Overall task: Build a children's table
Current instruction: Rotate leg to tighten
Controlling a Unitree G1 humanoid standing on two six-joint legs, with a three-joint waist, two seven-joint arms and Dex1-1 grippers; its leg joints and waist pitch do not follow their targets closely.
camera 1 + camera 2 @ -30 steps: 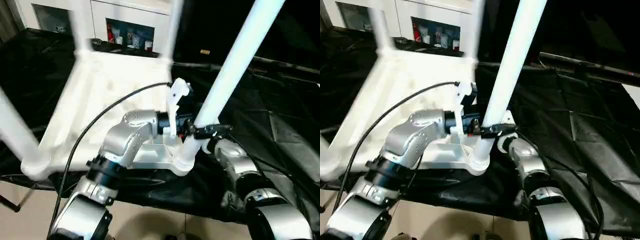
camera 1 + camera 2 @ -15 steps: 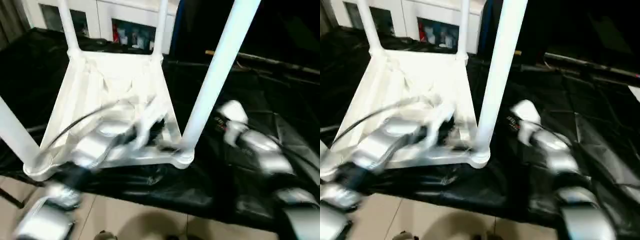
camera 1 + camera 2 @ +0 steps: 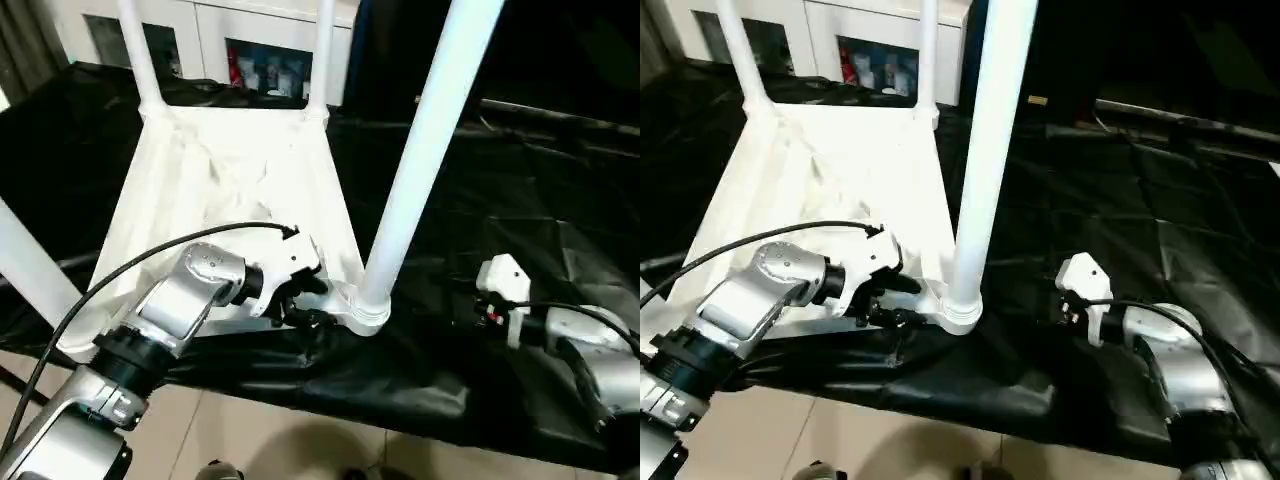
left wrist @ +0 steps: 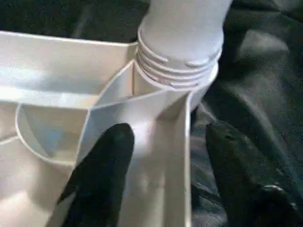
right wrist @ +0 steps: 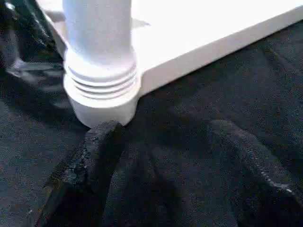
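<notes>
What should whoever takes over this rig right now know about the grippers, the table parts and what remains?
Left gripper: fingers apart, straddling the top's rim wall at the near right corner socket; not clearly clamped.
Right gripper: open, holding nothing, low over the black cloth right of that socket.
Table top lies upside down on the cloth, ribs up.
Done: four legs stand in the corner sockets, including the near right leg.
Left: check each leg is fully seated, then turn the table upright.
</notes>
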